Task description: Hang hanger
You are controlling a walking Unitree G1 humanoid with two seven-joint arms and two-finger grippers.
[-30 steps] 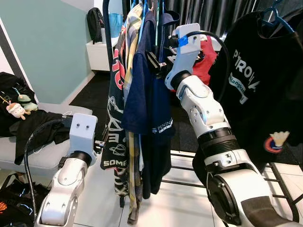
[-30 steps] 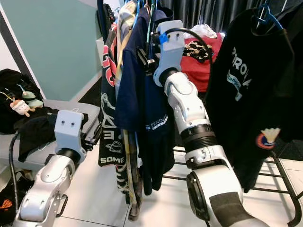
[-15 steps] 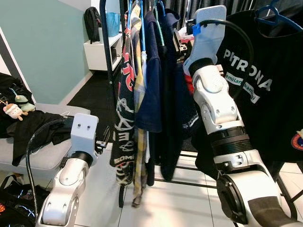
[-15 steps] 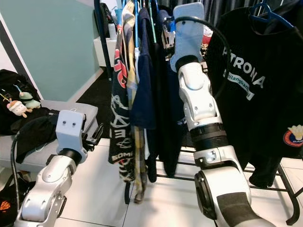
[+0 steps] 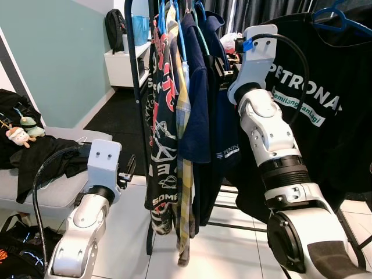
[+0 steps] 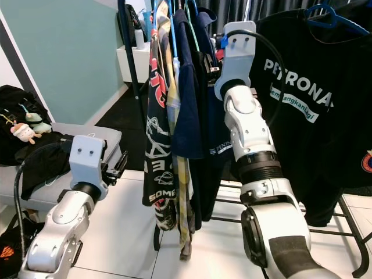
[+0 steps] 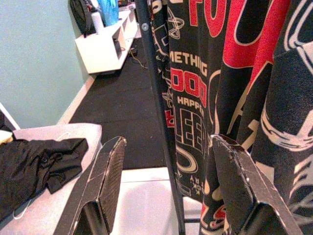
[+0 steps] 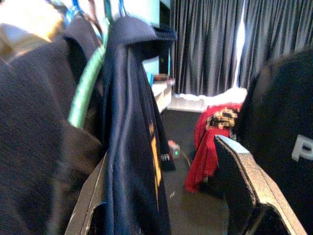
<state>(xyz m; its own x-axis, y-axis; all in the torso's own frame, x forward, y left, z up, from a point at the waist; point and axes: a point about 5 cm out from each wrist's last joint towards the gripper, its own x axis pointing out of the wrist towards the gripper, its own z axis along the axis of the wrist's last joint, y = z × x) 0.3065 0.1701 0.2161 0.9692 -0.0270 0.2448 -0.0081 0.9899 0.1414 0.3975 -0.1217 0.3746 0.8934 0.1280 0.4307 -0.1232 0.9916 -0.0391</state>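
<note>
- Against the frame half a second back, the hanging clothes are seen shifted toward three o'clock and the white "PETRONAS" lettering on the black T-shirt (image 5: 325,87) is more fully exposed; the whole picture has shifted a little, so part of this is owed to the camera.
- The right arm's wrist housing is seen a little lower than before, with its cable looping off toward three o'clock as earlier.
- The right pincer (image 8: 161,191) is held high among the garments on the clothes rack (image 5: 135,99), at about one o'clock in the head views. Its fingers (image 8: 244,186) are spread apart, with a dark navy shirt (image 8: 132,147) hanging just ahead between them (contact cannot be told).
- A green hanger (image 8: 85,90) is seen on the rail beside that navy shirt, carrying a dark garment; a blue hanger (image 5: 337,17) tops the black T-shirt at two o'clock.
- The left arm is bent low at seven o'clock, forearm upright, much as before. The left pincer (image 7: 171,196) is open, pointing at the rack's black post (image 7: 161,122) and a black-and-red printed shirt (image 7: 234,88), nothing gripped.
- A grey bed (image 5: 52,192) with dark clothes lies at nine o'clock.
</note>
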